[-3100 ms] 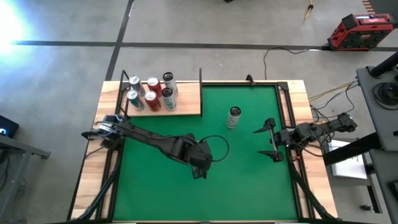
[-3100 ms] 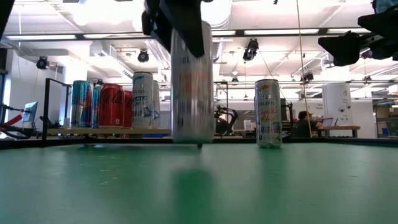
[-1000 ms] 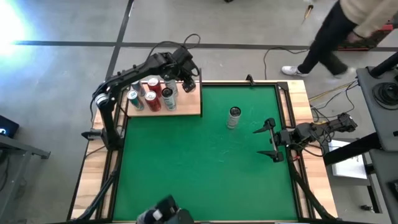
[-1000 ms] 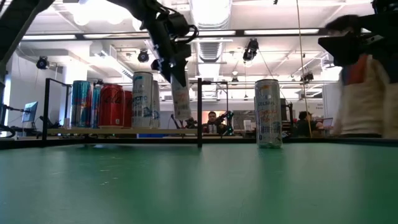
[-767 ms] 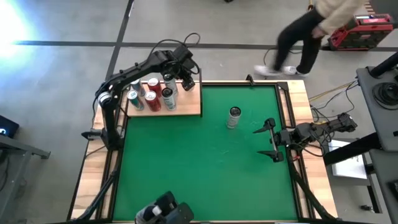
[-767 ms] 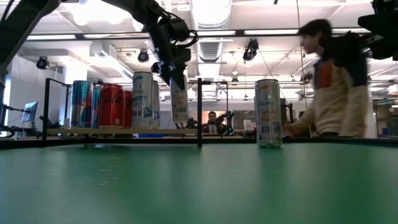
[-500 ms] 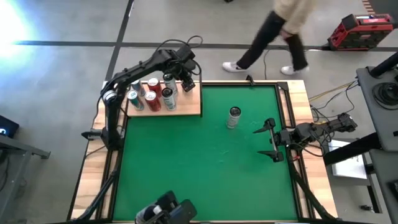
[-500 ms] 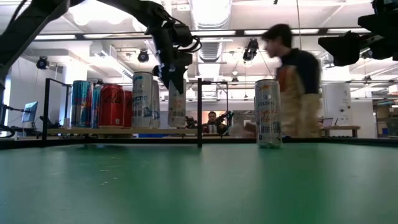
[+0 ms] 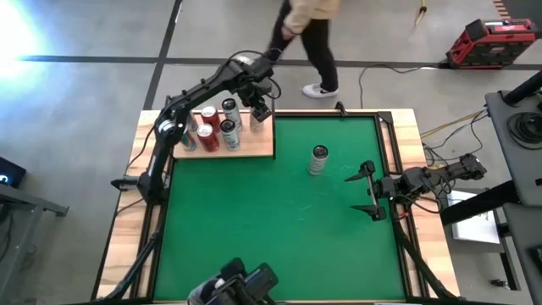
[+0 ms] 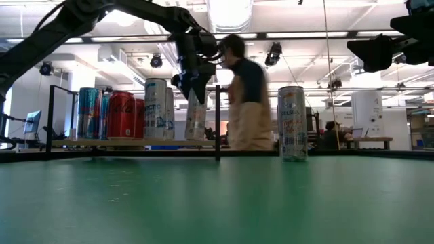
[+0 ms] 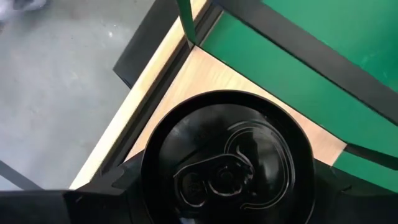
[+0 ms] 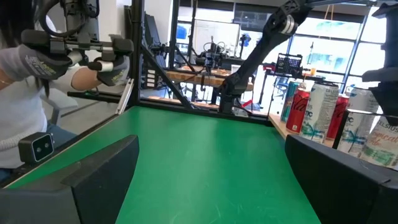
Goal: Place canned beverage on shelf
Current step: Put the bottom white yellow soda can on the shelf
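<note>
Grey concrete floor (image 9: 85, 34) w/ dark seams round the wooden worktop (image 9: 408, 119). Person (image 9: 306, 34) walking past far side. Red toolbox (image 9: 491, 41) on floor, far right. Bright ceiling strip lights (image 10: 298, 34), white walls, workbenches (image 10: 366, 141) behind.

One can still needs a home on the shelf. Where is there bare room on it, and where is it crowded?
The shelf is bare along its mat-side strip. Its far left is crowded with a cluster of cans. The left gripper holds a can at the far right corner. The lone can stands on open green mat.
</note>
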`<state>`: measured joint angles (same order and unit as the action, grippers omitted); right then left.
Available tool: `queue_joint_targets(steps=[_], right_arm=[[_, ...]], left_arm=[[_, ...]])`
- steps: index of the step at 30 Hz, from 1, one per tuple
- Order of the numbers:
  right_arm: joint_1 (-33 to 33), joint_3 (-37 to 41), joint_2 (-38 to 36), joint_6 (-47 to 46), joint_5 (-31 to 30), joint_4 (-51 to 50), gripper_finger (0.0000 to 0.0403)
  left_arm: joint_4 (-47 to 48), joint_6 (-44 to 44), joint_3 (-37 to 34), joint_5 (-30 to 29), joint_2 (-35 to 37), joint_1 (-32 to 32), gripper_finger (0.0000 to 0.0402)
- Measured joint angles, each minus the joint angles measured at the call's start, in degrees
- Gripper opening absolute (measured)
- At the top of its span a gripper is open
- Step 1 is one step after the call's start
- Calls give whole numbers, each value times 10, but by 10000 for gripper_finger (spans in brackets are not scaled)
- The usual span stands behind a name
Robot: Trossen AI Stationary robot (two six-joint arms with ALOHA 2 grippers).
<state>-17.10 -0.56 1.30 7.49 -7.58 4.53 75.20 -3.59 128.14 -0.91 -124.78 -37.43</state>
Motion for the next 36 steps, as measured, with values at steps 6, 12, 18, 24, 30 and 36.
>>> queue_joint_targets(steps=[6,12,18,24,30,36], right_arm=[[0,0,0,0,0,0,396],[0,0,0,0,0,0,396],[0,0,0,0,0,0,396],[0,0,0,0,0,0,396],[0,0,0,0,0,0,396],[0,0,0,0,0,0,396]], left_arm=[[14,12,6,5,-2,-1,248],[20,24,5,4,-2,-1,248],[19,35,5,4,-1,-1,248],[14,63,4,-1,-1,-1,250],[13,82,4,-14,-1,-1,254],[17,96,4,-15,-1,0,254]])
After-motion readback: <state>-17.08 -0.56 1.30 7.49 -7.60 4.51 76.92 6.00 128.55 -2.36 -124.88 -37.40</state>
